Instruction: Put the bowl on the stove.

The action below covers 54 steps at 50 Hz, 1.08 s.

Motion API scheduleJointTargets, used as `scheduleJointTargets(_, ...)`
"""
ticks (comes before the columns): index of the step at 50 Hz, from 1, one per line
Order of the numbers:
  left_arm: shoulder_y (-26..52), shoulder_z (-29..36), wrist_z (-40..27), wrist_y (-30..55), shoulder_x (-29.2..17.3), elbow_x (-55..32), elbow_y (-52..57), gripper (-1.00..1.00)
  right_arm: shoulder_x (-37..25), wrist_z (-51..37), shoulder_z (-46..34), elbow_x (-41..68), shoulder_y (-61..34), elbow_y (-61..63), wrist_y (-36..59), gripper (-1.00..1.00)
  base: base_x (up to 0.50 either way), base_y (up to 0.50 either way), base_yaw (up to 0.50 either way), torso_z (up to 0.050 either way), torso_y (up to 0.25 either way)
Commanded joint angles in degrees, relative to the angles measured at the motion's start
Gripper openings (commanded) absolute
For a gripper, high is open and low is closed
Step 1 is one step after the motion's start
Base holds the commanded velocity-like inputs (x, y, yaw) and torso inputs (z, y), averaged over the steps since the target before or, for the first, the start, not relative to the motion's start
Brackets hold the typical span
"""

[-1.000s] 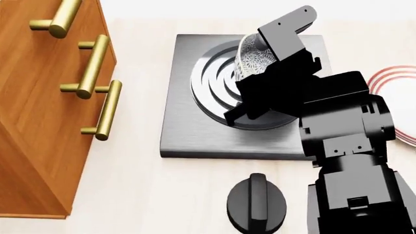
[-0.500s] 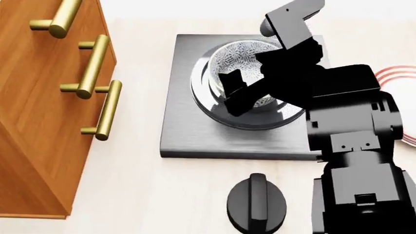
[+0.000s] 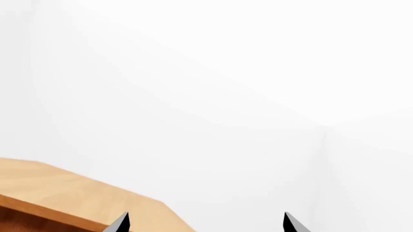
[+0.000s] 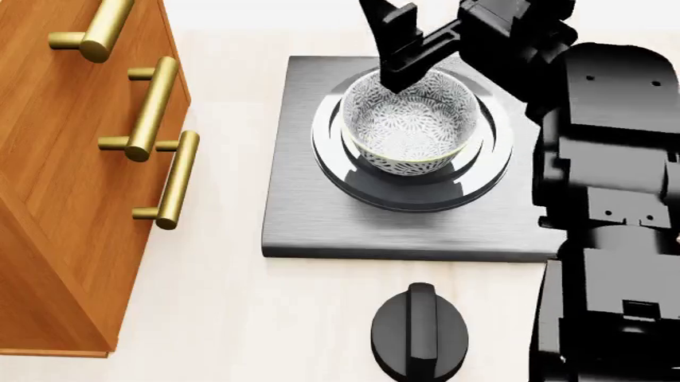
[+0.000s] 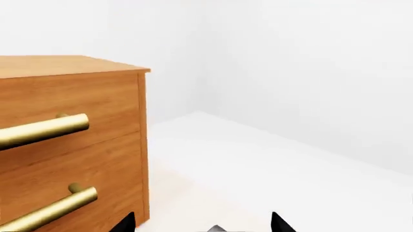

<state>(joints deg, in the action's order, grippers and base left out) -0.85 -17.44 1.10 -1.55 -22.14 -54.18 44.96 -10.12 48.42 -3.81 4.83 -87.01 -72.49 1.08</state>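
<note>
The speckled bowl (image 4: 412,123) stands upright on the round burner (image 4: 483,171) of the dark grey stove (image 4: 308,215). My right gripper (image 4: 431,36) is above the bowl's far rim, clear of it, open and empty. One black finger (image 4: 396,48) hangs just over the rim. In the right wrist view my right gripper (image 5: 202,224) shows two tips wide apart with only a grey sliver in view between them, at the bottom edge. My left gripper (image 3: 205,224) shows only in the left wrist view, with its tips apart and empty.
A wooden cabinet (image 4: 64,175) with brass handles (image 4: 170,179) stands left of the stove; it also shows in the right wrist view (image 5: 71,145) and the left wrist view (image 3: 65,193). A black round knob (image 4: 420,333) lies in front of the stove. My right arm (image 4: 611,199) covers the table's right side.
The bowl went from tilted in my right gripper to standing upright on the burner. The gripper let go of it and rose up and back, away from the bowl.
</note>
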Motion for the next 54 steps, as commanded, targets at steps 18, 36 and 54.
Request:
scheduleJointTargets(18,-0.07,-0.64,2.31,-1.35,1.05,-0.90,0.11,1.00,-1.96,-7.72,19.96,11.85,34.60,67.96,22.01,1.00,0.00,0.00,0.00,0.000,0.000)
scheduleJointTargets(36,-0.22,-0.92,1.76,-1.73,0.63,-1.40,0.60,1.00,0.66,-13.36,31.24,19.69,40.24,78.73,23.40,1.00,0.00,0.00,0.00,0.000,0.000)
scheduleJointTargets(54,0.14,-1.31,0.76,-1.87,0.21,-1.43,0.13,1.00,3.58,-19.23,39.20,22.48,36.23,72.72,15.18,1.00,0.00,0.00,0.00,0.000,0.000)
